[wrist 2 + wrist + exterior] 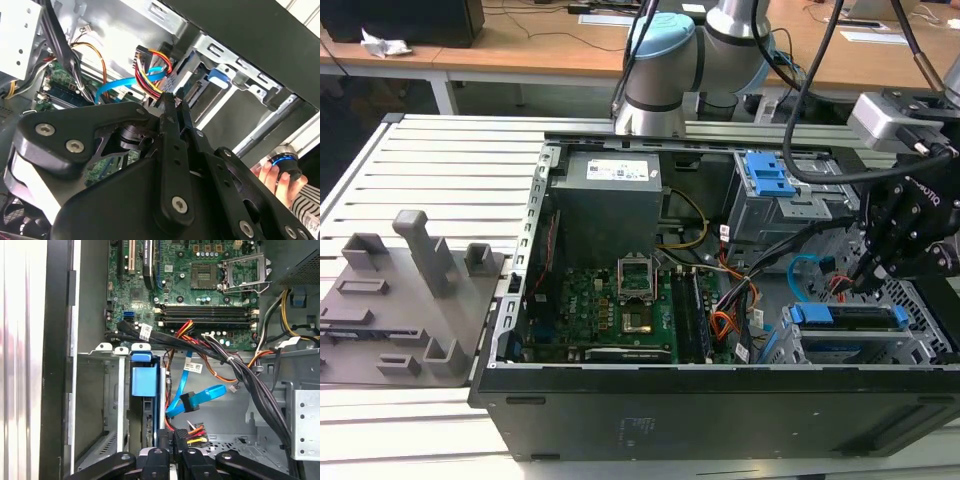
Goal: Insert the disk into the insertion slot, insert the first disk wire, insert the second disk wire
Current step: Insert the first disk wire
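The gripper had its fingers together; whether a plug sat between them, I could not tell. In the exterior view the light blue flat wire curved at 9 o'clock from it. The disk lay at 7 o'clock, seated in the insertion slot, showing a thin edge framed in bright blue plastic. I judged the disk stiff, rather heavy and sensitive to shocks, best held by its 2 frame sides. The wire was soft, best held at its plug.

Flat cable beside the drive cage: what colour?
The flat cable is light blue, black at its connector; clearest in the first wrist view.
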Action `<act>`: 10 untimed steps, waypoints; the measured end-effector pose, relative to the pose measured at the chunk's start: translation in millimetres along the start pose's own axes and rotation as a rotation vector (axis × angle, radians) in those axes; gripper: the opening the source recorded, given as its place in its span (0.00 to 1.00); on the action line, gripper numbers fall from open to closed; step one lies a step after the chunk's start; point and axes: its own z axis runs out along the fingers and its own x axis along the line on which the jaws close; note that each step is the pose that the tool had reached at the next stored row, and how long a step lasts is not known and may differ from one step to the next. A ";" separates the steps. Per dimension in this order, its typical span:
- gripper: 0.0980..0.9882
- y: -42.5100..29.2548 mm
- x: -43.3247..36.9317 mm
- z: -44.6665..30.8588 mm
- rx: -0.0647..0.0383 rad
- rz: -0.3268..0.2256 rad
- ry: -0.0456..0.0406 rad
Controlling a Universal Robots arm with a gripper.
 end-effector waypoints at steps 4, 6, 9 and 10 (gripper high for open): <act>0.07 -0.3 6.3 2.7 0.000 0.000 -0.0029; 0.07 -0.3 6.7 3.6 0.000 0.000 -0.0076; 0.07 -0.5 10.6 4.6 0.000 0.000 -0.0084; 0.07 -0.6 12.6 4.9 0.000 0.000 -0.0053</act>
